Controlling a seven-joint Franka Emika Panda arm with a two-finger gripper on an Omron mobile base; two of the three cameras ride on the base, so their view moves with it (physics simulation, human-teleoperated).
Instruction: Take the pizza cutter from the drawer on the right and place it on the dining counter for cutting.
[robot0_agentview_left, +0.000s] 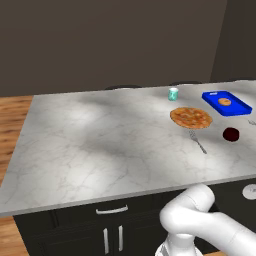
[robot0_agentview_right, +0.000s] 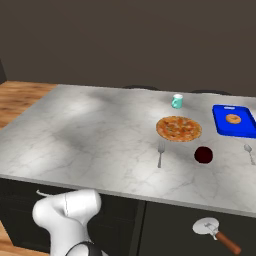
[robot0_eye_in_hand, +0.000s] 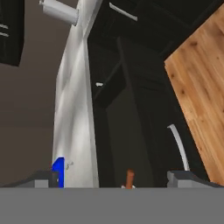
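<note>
The dining bench (robot0_agentview_left: 100, 145) fills the middle of both base views, a pale marble-veined slab over black cabinet fronts with silver handles (robot0_agentview_left: 112, 210). In the left base view, a pizza (robot0_agentview_left: 191, 117) lies at the right of the slab, with a small teal cup (robot0_agentview_left: 173, 94) above it and a blue tray (robot0_agentview_left: 226, 103) to its upper right, the tray carrying a small round brown item (robot0_agentview_left: 224, 102). A fork (robot0_agentview_left: 198, 142) lies just below the pizza, and a dark red round thing (robot0_agentview_left: 231, 134) sits to the fork's right.

The pizza cutter (robot0_agentview_right: 216, 234) shows at the lower right of the right base view, below the slab's front edge and in front of the dark cabinet fronts, its round silver wheel toward the upper left and its brown handle toward the lower right. Whether it lies in an open drawer I cannot tell. In the hand view, its brown handle (robot0_eye_in_hand: 129, 178) pokes up at the bottom centre, midway between the two finger tips.

The claw (robot0_eye_in_hand: 118, 179) shows at the bottom of the hand view with its finger tips (robot0_eye_in_hand: 43, 178) wide apart and nothing between them gripped. That view is rolled, so the slab runs up the left as a pale band, with a blue sliver of the tray at its lower end, dark cabinets at the centre and wood floor (robot0_eye_in_hand: 201, 87) at the right. A spoon (robot0_agentview_right: 248, 152) lies at the right edge of the right base view.
</note>
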